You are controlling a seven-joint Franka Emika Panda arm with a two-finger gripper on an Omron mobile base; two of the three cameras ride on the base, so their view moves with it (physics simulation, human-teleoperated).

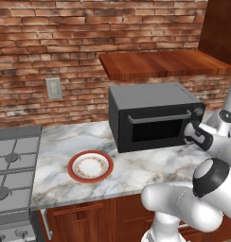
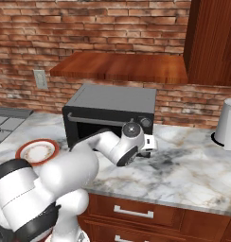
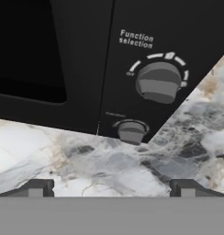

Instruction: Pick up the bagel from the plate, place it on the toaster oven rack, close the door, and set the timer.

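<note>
The boxy dark grey toaster oven (image 1: pixel 153 116) stands on the grey-veined white marble table (image 1: pixel 136 170) against a red brick wall (image 1: pixel 65 42), beneath a reddish-brown wooden shelf (image 1: pixel 160 64). Its dark grey door with black glass window (image 1: pixel 155 127) is shut, the horizontal silver bar handle (image 1: pixel 160 118) running across its upper part. The round white plate with a wide red-orange rim (image 1: pixel 90 166) lies on the table to the left of the oven, well apart from it, and its patterned centre is bare; the bagel cannot be made out anywhere, and the rack behind the dark glass cannot be seen. The white arm reaches in at the oven's right front corner, where the tool (image 1: pixel 189 133) sits just beside the control strip. In the hand view the two dark fingertips (image 3: pixel 38 188) stand wide apart at the bottom, spread with nothing between them, above the marble just in front of the oven. That view shows a large grey round knob (image 3: pixel 158 82) under the words "Function selection" and a smaller grey knob (image 3: pixel 131 131) nearer the table; neither is touched by the fingers. A grey stovetop with round burners (image 1: pixel 11 165) adjoins the table at the left, a beige wall outlet (image 1: pixel 54 88) sits on the brick, and a white cylindrical paper towel roll (image 2: pixel 227 124) stands on the table at the far right.
</note>
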